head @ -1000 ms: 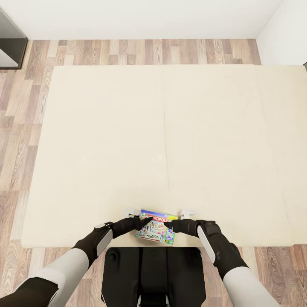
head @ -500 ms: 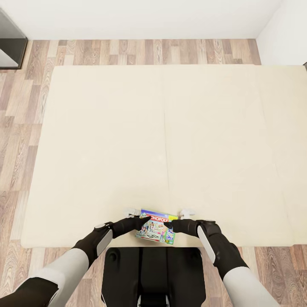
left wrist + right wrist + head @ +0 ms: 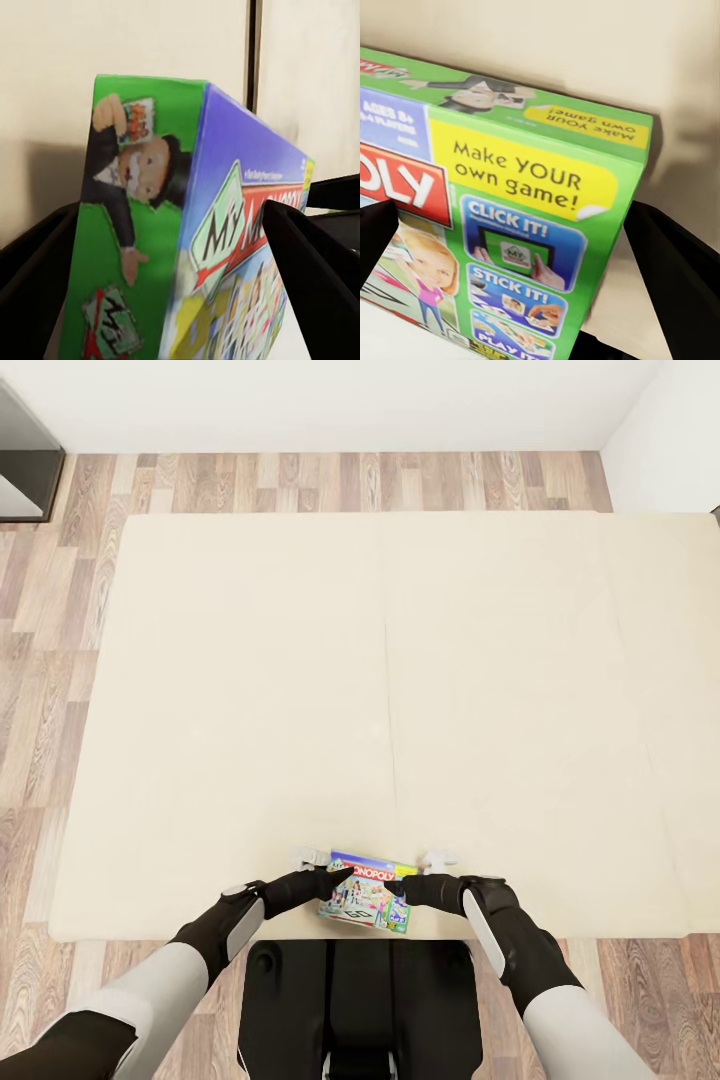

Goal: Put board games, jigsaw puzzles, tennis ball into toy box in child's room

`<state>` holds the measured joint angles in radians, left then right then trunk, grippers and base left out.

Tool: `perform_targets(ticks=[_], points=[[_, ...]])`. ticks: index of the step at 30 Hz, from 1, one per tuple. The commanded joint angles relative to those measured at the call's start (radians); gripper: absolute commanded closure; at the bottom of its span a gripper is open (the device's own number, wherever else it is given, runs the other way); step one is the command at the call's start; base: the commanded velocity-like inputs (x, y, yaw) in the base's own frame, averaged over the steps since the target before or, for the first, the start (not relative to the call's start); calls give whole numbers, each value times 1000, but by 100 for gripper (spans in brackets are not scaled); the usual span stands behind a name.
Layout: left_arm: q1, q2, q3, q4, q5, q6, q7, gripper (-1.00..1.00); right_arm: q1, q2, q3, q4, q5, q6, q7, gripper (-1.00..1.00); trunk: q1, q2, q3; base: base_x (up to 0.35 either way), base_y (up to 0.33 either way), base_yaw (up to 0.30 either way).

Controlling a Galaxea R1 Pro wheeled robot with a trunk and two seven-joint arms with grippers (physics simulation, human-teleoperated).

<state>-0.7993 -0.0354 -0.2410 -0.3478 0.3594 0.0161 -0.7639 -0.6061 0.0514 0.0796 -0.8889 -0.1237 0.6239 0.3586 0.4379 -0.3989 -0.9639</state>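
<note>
At the lower centre of the head view, the left gripper (image 3: 335, 880) and right gripper (image 3: 397, 887) each have 2 fingers clamped on opposite ends of the Monopoly box (image 3: 366, 894), at the near edge of the beige bed (image 3: 380, 690). Beyond lies wood-plank floor (image 3: 330, 480).

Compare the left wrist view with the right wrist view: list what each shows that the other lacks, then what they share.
Left wrist view alone: the seam in the bed.

Right wrist view alone: the yellow "Make YOUR own game!" banner and the "CLICK IT!" panel.

Both: the Monopoly box, dark fingers at either side of it, and the beige bed behind.
</note>
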Motion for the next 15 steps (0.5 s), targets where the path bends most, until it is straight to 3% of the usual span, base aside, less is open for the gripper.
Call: perform_targets(ticks=[1, 15], points=[[0, -8, -14, 1, 7, 1, -4, 100, 0, 1, -1, -1, -11, 4, -4, -100, 12, -1, -1, 0, 0, 0], [0, -8, -14, 0, 7, 1, -4, 100, 0, 1, -1, -1, -11, 4, -4, -100, 12, -1, -1, 0, 0, 0]])
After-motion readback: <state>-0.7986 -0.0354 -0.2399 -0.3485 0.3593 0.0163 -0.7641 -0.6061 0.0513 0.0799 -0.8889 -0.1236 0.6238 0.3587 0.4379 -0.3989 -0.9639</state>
